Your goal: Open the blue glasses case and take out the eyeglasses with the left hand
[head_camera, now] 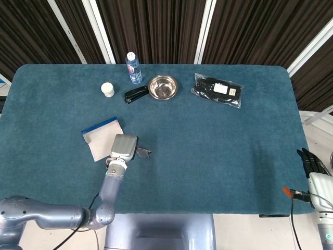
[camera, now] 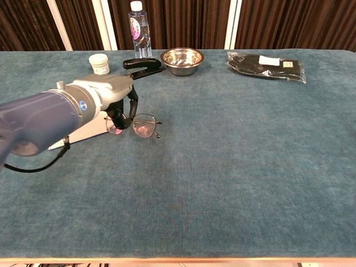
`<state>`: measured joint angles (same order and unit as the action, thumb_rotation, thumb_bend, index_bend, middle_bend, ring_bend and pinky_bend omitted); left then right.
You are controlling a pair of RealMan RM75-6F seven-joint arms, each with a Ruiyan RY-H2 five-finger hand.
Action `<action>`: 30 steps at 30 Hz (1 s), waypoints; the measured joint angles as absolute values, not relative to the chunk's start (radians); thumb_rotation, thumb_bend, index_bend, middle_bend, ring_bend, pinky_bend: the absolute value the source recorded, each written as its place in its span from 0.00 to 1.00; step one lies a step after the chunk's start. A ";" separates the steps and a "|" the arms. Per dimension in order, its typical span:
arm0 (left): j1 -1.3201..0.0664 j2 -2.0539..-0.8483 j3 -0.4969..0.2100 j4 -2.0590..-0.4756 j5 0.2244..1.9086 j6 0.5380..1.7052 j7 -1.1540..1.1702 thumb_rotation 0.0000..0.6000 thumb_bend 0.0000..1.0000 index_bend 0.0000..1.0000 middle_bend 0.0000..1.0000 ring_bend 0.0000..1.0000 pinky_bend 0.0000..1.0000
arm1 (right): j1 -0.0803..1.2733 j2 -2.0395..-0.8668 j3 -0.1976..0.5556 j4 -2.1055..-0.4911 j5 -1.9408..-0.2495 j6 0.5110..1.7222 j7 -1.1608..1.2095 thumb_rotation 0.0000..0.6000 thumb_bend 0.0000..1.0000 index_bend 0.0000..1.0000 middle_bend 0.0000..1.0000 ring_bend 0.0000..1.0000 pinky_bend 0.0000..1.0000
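The blue glasses case (head_camera: pixel 100 138) lies open on the left part of the table, its pale lining up; the chest view shows only a strip of the case (camera: pixel 78 133) beside my arm. My left hand (head_camera: pixel 124 147) (camera: pixel 111 94) is just right of the case, fingers curled around the eyeglasses (head_camera: pixel 142 152) (camera: pixel 139 125), which stick out to the right a little above the cloth. My right hand (head_camera: pixel 313 167) hangs off the table's right front corner, dark fingers straight and holding nothing; the chest view does not show it.
Along the far edge stand a water bottle (head_camera: pixel 133 67), a white jar (head_camera: pixel 107 89), a black stapler (head_camera: pixel 135 95), a steel bowl (head_camera: pixel 163 87) and a black packet (head_camera: pixel 217 90). The teal cloth (head_camera: pixel 208 146) covers the whole table.
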<state>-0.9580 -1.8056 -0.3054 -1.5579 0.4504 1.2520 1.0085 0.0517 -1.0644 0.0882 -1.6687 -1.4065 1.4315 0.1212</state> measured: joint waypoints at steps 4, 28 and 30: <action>-0.978 -1.840 -0.332 -1.529 0.407 1.265 1.021 1.00 0.51 0.61 1.00 0.98 0.99 | 0.051 -1.064 0.088 -1.665 -1.412 1.435 0.118 1.00 0.18 0.00 0.00 0.00 0.24; -1.037 -1.924 -0.411 -1.463 0.330 1.271 1.022 1.00 0.25 0.40 1.00 0.97 0.99 | 0.050 -1.059 0.088 -1.665 -1.411 1.435 0.123 1.00 0.19 0.00 0.00 0.00 0.24; -1.035 -1.918 -0.406 -1.469 0.342 1.271 1.018 1.00 0.22 0.37 1.00 0.97 0.99 | 0.050 -1.059 0.088 -1.665 -1.411 1.436 0.121 1.00 0.19 0.00 0.00 0.00 0.24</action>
